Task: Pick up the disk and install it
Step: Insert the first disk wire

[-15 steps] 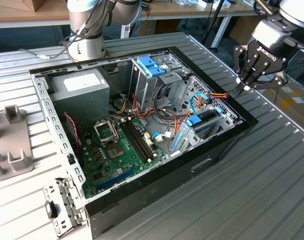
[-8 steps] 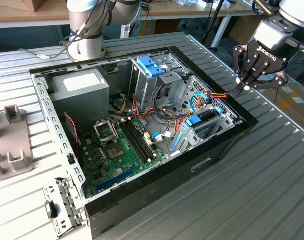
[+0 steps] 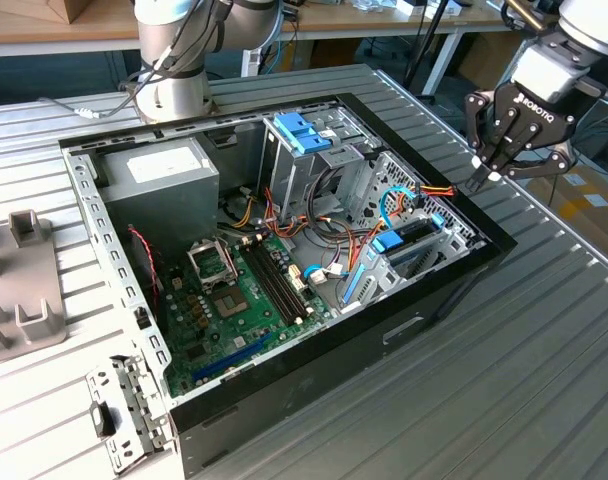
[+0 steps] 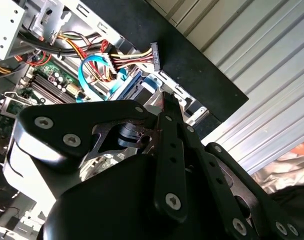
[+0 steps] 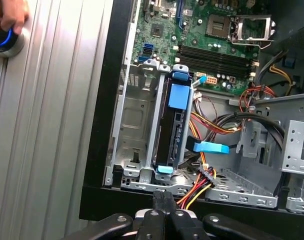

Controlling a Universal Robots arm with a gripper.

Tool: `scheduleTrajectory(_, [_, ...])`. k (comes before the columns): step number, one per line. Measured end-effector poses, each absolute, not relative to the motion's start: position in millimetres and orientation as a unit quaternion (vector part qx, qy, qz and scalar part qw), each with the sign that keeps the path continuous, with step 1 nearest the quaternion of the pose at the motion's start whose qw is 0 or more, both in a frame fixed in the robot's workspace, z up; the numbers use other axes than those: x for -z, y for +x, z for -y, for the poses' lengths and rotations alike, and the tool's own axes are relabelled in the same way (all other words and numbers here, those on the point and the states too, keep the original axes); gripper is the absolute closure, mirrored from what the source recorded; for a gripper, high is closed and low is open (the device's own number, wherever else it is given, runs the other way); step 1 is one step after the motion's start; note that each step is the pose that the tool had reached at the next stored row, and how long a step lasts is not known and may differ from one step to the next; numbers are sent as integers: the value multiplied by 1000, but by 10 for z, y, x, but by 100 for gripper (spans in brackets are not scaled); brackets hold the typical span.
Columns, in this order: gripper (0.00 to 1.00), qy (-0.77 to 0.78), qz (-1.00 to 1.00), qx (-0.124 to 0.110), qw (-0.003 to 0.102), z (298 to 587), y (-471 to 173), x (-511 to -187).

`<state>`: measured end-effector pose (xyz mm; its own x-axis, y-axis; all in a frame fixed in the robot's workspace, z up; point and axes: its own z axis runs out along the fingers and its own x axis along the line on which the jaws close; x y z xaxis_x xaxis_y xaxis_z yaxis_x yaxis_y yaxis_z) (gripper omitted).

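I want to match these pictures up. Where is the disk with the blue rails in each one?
Exterior view: the disk stands on edge inside the case, by its wall on the exterior view's right, near the gripper.
First wrist view: the disk is in the metal cage, between the gripper and the green board.
Second wrist view: its blue rails sit just past the gripper.
Shared landmark: the red and yellow wires beside it.

Exterior view: off-arm, high, angled down over whole open PC case (image 3: 314,370), mid-range. First wrist view: close, looking down past gripper (image 5: 164,197) onto disk (image 5: 172,130) in case corner. Second wrist view: v. close behind gripper links, facing same corner w/ cables (image 4: 127,60).
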<state>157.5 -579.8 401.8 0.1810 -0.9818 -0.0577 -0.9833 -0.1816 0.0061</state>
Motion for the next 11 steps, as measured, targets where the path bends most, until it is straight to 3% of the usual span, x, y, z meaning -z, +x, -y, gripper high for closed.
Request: scheduleTrajectory(11, [89, -840, -543, -26, 13, 5798, 1575, -4018])
